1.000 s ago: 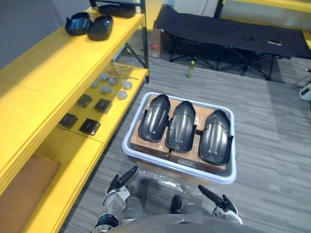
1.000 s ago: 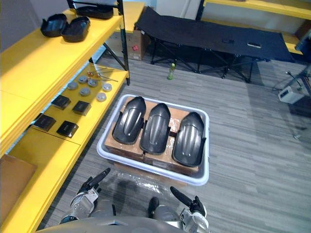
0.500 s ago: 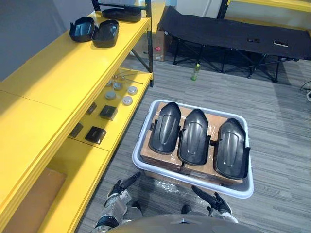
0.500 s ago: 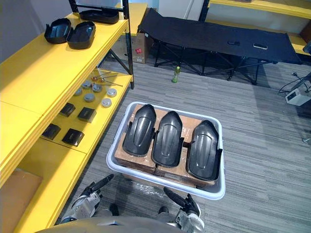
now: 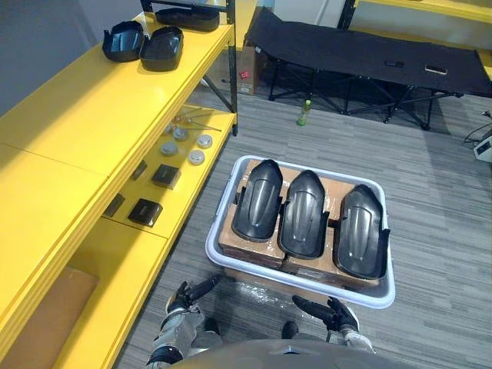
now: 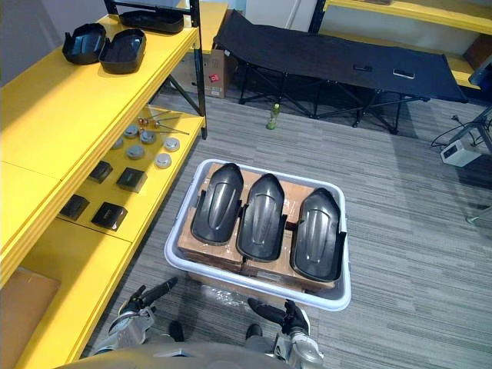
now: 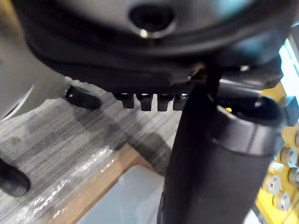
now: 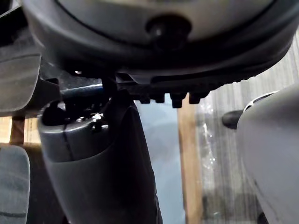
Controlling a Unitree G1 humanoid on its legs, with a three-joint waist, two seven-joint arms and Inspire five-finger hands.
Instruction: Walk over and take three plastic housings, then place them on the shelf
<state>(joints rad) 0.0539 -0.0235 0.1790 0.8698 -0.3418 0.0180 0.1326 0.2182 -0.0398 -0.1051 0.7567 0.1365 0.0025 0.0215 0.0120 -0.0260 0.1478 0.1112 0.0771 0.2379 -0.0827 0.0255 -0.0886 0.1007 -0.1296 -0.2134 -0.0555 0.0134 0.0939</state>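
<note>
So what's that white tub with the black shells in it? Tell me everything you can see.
The white tub is a shallow rectangular bin, plastic by its look, with rounded corners and a thick rim. It sits level beside the yellow shelf, seemingly on a film-wrapped brown base showing at its near edge. Inside, cardboard boxes carry three black housings side by side. The left robot hand and right robot hand hover open just short of its near rim, not touching it.

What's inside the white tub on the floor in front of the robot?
Three dark plastic housings lie side by side on brown cardboard boxes, which fill the tub. Whatever is inside or under the boxes is covered, as is the tub's floor.
</note>
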